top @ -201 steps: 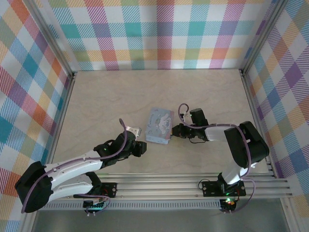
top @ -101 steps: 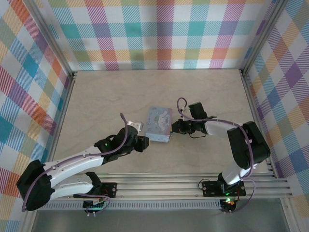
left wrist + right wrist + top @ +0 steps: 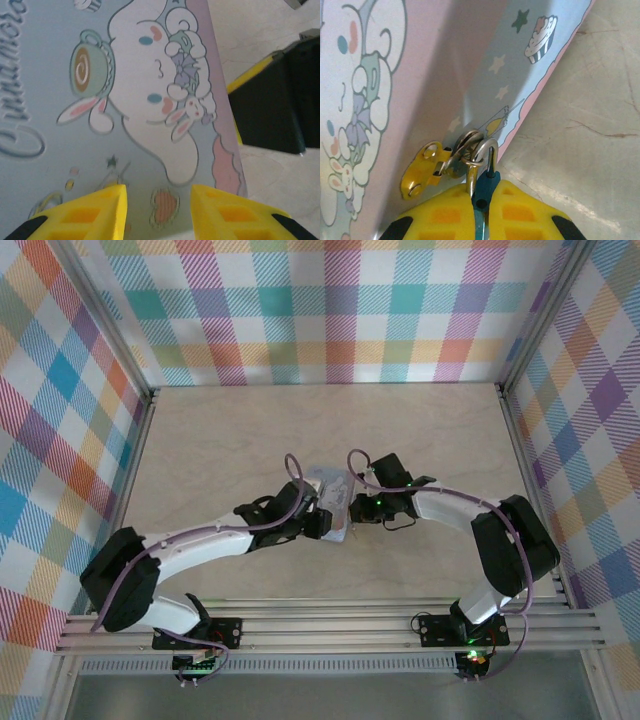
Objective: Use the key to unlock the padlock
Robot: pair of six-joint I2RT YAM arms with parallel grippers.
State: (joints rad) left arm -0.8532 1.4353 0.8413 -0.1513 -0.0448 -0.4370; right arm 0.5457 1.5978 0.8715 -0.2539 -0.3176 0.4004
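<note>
The right tool (image 3: pixel 481 206) is clenching the padlock (image 3: pixel 484 186), its yellow pads (image 3: pixel 445 216) pressing the blue-teal body from both sides. Just beyond its fingertips, the padlock's silver shackle is hooking through a metal ring (image 3: pixel 466 142) on the side of the tin box (image 3: pixel 385 75). A yellow clasp (image 3: pixel 422 172) is sitting just left of the tips. The left tool (image 3: pixel 157 207) is hanging released, its fingers spread over the near edge of the tin box's cartoon lid. To its right, the other tool's dark body is showing beside the box. From above, both tools are closing in on the box from opposite sides on the worktop (image 3: pixel 230 440).
</note>
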